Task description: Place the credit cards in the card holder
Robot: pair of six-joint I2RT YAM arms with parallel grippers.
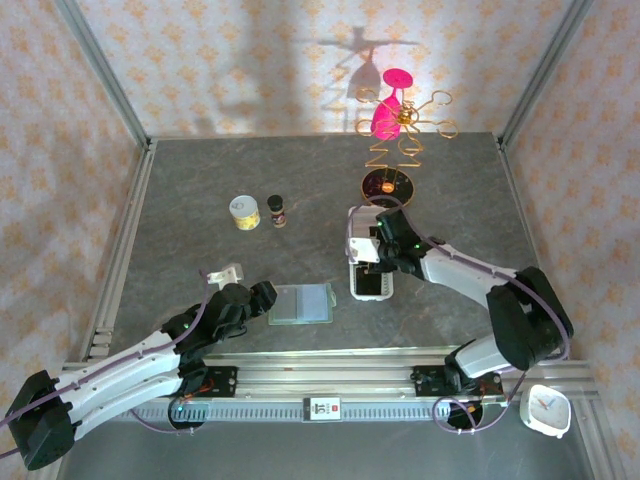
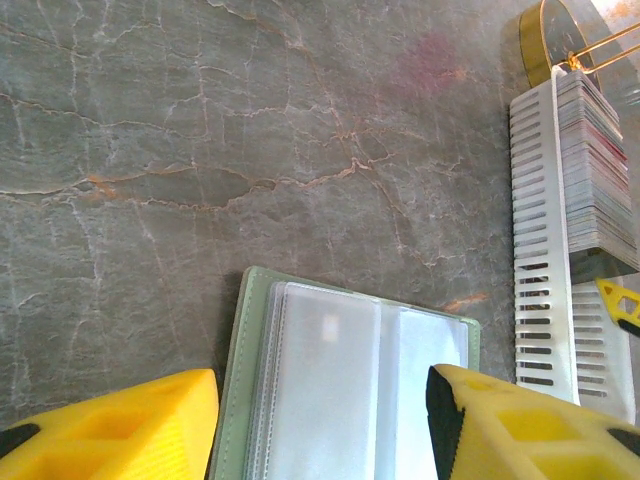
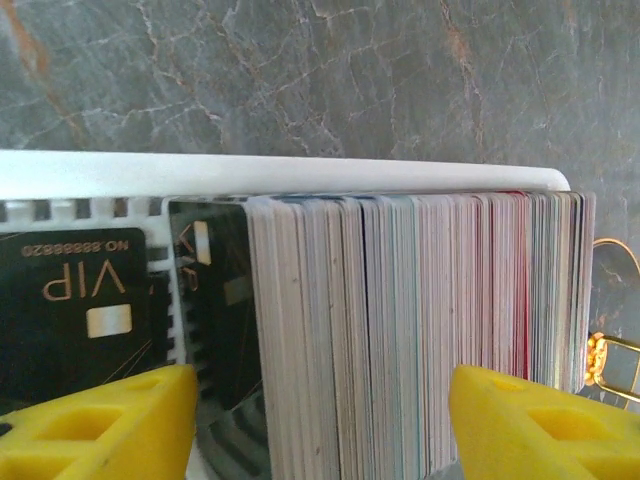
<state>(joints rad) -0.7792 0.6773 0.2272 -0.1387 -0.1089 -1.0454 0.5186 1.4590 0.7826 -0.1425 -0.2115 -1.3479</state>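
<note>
Yellow fingers (image 2: 110, 430) of my left gripper (image 2: 322, 400) stand wide apart with nothing clamped; the card holder (image 2: 330, 330) lies open and flat directly beneath them, clear sleeves facing up, its far edge just ahead of the tips; off to that gripper's right runs the white tray (image 2: 535, 250); my right gripper (image 3: 322, 390) is likewise spread wide and grips nothing, hovering over the credit cards (image 3: 400, 300), which stand packed on edge in the tray; one dark VIP card (image 3: 75, 300) sits apart from the stack, near one fingertip.
</note>
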